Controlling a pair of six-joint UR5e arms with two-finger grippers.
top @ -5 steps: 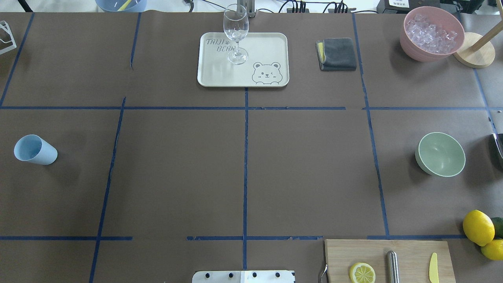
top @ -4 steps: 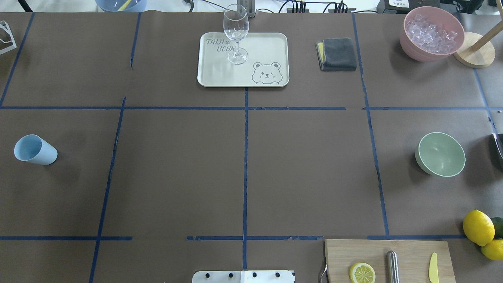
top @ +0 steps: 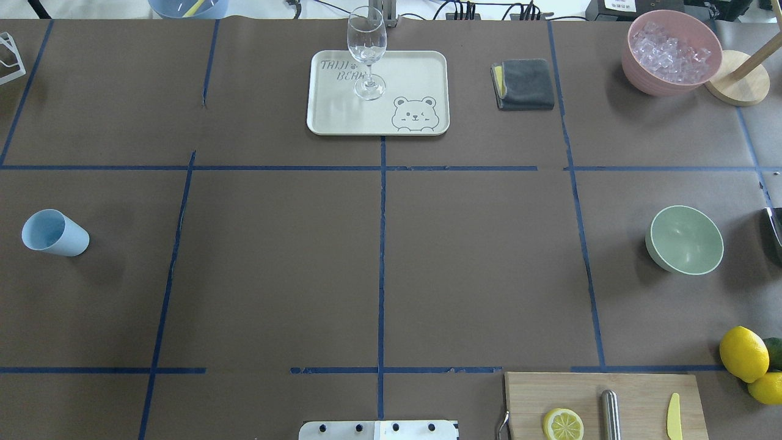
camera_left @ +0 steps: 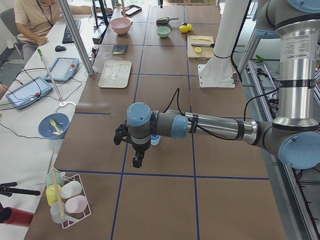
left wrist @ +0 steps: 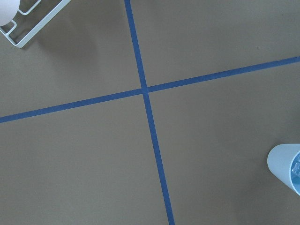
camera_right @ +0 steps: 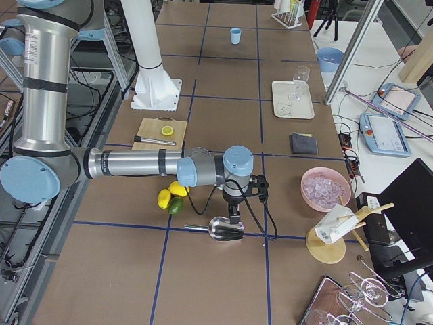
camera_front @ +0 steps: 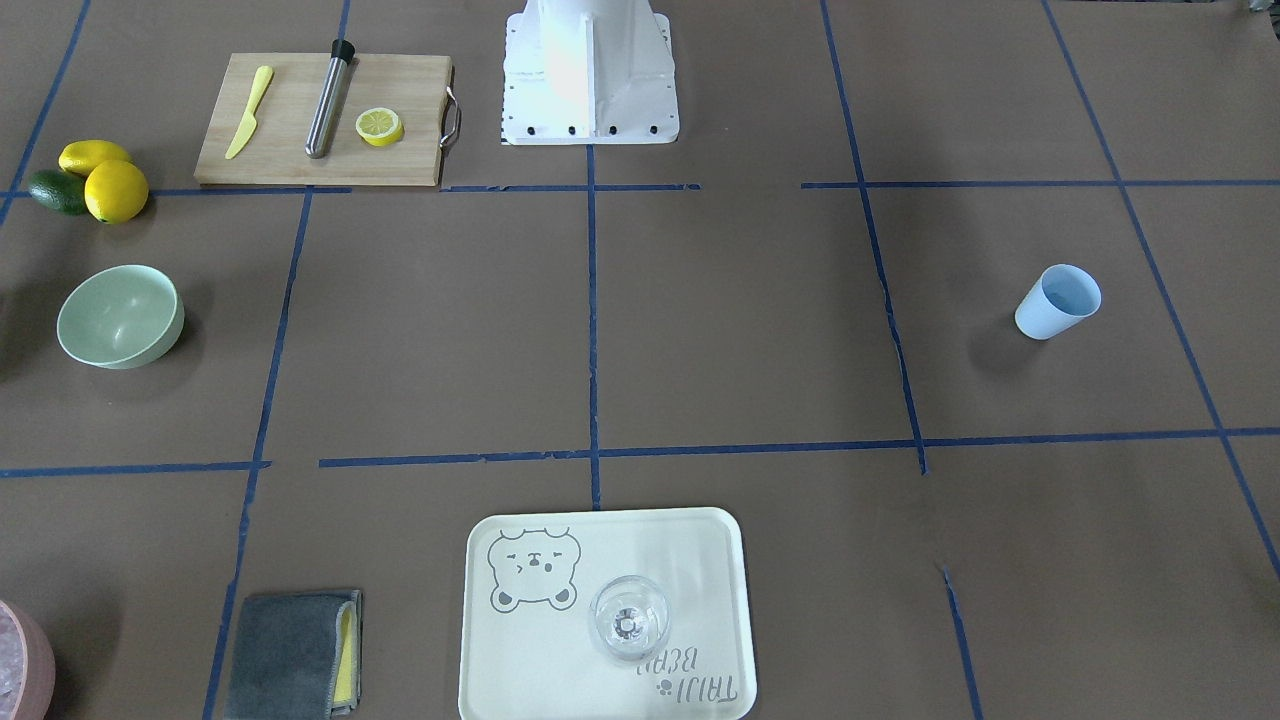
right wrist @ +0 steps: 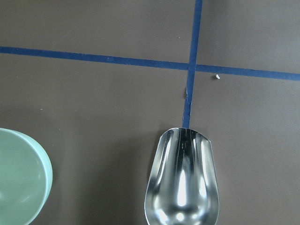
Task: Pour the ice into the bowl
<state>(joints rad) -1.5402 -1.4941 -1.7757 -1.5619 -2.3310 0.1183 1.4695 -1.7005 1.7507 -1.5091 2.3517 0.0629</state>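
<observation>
Left tool [camera_left: 136, 161]: open or clenched, can't tell. Light blue plastic cup [left wrist: 287, 167] just beside it, frame-cropped; small clear ice cubes [left wrist: 296, 168] barely discernible inside. Right tool [camera_right: 233, 220]: can't tell either. Round pale mint-green bowl [right wrist: 21, 183] near it, edge-cropped.

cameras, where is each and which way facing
Overhead: behind robot, looking down; base shows.
Front-facing: across table, facing the base; no arms.
Exterior left: table end; left arm near.
Exterior right: opposite end; right arm near.
Left wrist: down on blue cup; robot unseen.
Right wrist: down on scoop, bowl; robot unseen.
Shared: tray in first two.
</observation>
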